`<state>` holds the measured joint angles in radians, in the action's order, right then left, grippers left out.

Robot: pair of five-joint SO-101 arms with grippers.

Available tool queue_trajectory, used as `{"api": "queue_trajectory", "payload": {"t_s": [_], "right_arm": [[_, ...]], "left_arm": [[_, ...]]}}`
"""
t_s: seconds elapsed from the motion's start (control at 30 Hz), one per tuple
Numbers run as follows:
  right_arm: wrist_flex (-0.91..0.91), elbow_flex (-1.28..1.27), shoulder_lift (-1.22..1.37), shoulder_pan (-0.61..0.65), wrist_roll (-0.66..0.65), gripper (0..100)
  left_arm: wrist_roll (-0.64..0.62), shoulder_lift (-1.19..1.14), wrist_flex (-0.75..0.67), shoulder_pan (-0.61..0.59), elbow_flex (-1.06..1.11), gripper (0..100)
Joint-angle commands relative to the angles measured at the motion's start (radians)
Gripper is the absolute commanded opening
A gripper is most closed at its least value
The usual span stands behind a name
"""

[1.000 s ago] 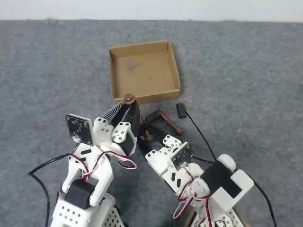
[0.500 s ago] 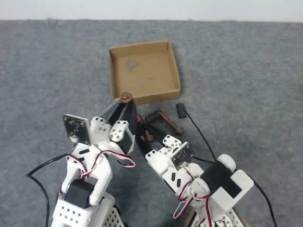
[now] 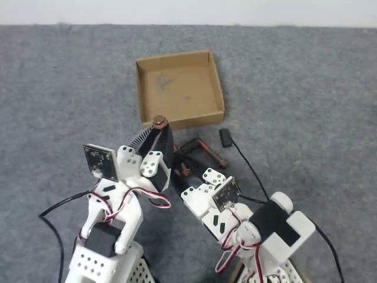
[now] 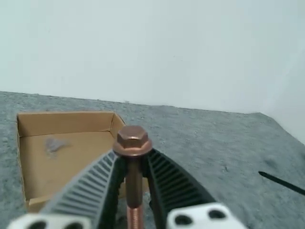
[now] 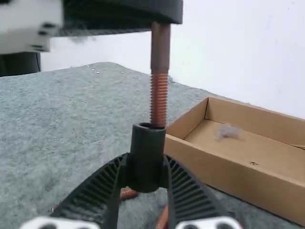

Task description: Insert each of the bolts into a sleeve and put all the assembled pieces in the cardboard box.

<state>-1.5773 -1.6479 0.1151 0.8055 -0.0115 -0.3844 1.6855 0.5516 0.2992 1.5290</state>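
My left gripper (image 4: 133, 160) is shut on a copper bolt (image 4: 133, 141), held upright with its hex head on top. In the high view this gripper (image 3: 159, 132) hangs just in front of the cardboard box (image 3: 179, 88). Right under it, my right gripper (image 5: 147, 167) is shut on a black sleeve (image 5: 147, 155) standing upright. The bolt's threaded end (image 5: 159, 102) sits at the sleeve's top opening, just entering it. The right gripper (image 3: 179, 165) is partly hidden by the left one from above.
A bolt (image 3: 211, 153) with a dark sleeve on one end lies on the grey carpet right of the grippers. Beside it are a loose black sleeve (image 3: 225, 138) and a black cable (image 3: 250, 168). More copper bolts (image 5: 126, 193) lie below the right gripper.
The left gripper with its bolt swayed slightly left and came back to the same spot. The right arm has held still.
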Motion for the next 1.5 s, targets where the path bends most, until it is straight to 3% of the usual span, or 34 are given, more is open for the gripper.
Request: {"api": "queue_trajectory", "payload": {"t_s": [0.0, 0.47, 1.03, 1.47], "right_arm": [[-0.004, -0.029, -0.05, 0.002, -0.023, 0.6], [-0.004, -0.029, -0.051, 0.001, -0.025, 0.6], [-0.004, -0.029, -0.051, 0.001, -0.025, 0.6], [-0.004, -0.031, -0.051, 0.001, -0.025, 0.6]], "left_arm": [[0.002, 0.005, 0.063, 0.02, -0.058, 1], [0.003, 0.005, 0.071, -0.026, -0.062, 1], [0.057, -0.002, 0.074, -0.017, 0.016, 1], [0.057, 0.005, 0.152, 0.029, 0.015, 1]]}}
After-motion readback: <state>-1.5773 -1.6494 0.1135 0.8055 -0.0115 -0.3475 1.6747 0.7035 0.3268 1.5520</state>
